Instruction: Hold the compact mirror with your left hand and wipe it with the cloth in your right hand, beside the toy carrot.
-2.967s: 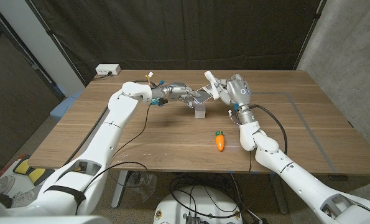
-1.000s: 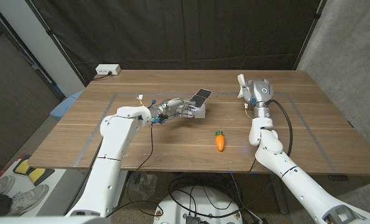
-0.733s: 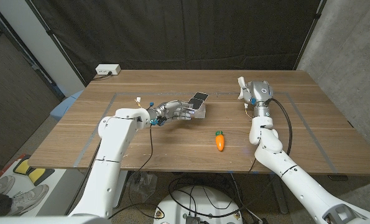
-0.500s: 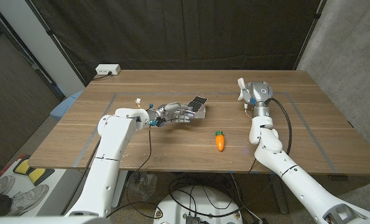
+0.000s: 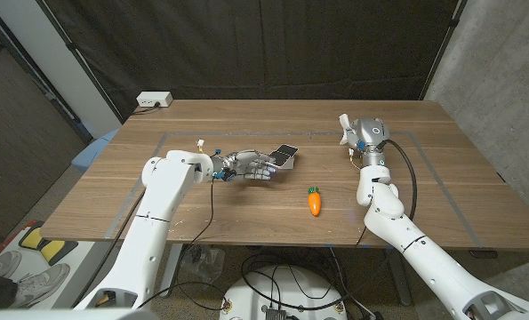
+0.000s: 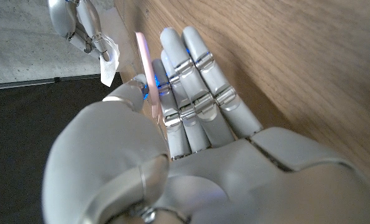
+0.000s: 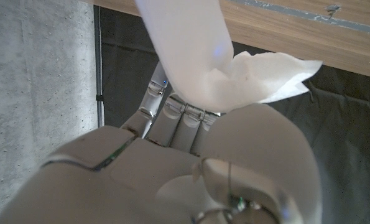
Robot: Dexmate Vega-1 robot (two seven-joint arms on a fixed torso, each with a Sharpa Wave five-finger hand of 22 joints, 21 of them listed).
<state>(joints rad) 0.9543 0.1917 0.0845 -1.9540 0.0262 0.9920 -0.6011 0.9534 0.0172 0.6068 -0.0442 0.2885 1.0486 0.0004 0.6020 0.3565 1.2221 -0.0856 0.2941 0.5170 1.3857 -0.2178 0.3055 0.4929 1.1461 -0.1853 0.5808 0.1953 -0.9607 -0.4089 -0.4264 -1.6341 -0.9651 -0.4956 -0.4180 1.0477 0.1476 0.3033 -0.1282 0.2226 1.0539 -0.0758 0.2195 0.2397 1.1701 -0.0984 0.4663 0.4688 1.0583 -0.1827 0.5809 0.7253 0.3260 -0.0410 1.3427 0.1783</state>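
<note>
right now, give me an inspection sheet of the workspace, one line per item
surface: wooden table, grey tape lines marked on it
job's things: compact mirror open, in the left hand; white cloth in the right hand; toy carrot lying on the table between the arms, apart from both hands
clutter: small white box on the table
hands: left hand raised over the table, holding the mirror; right hand raised, gripping the cloth
cables: black cable along the right arm; coloured wires at the left wrist
surroundings: black curtain behind; white power strip at the far left corner; concrete wall
</note>
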